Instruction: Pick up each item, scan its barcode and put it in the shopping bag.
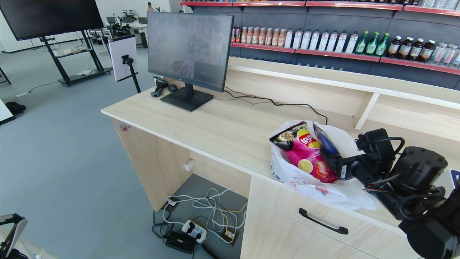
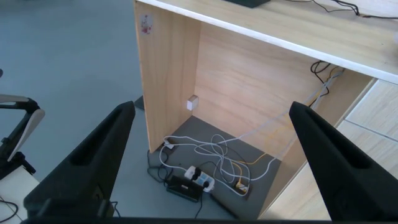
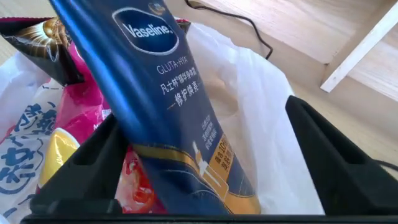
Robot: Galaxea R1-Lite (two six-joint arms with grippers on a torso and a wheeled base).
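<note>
A white plastic shopping bag [image 1: 323, 192] [image 3: 249, 87] lies open on the wooden counter [image 1: 215, 126] near its front edge. A pink chips bag [image 1: 305, 153] [image 3: 56, 130] sticks out of it. A dark blue lotion tube [image 1: 325, 144] [image 3: 168, 106] stands tilted in the bag beside the chips. My right gripper [image 1: 339, 167] [image 3: 205, 193] is at the bag's mouth, open, with the tube between its wide-spread fingers and resting near one of them. My left gripper [image 2: 205, 168] hangs open and empty in front of the counter, a little higher than its top.
A monitor [image 1: 190, 50] stands at the counter's far left, with a handheld scanner [image 1: 158, 88] next to it. Cables and a power strip [image 1: 196, 230] [image 2: 199, 177] lie on the floor under the counter. A drawer handle [image 1: 322, 221] is below the bag. Bottle shelves line the back wall.
</note>
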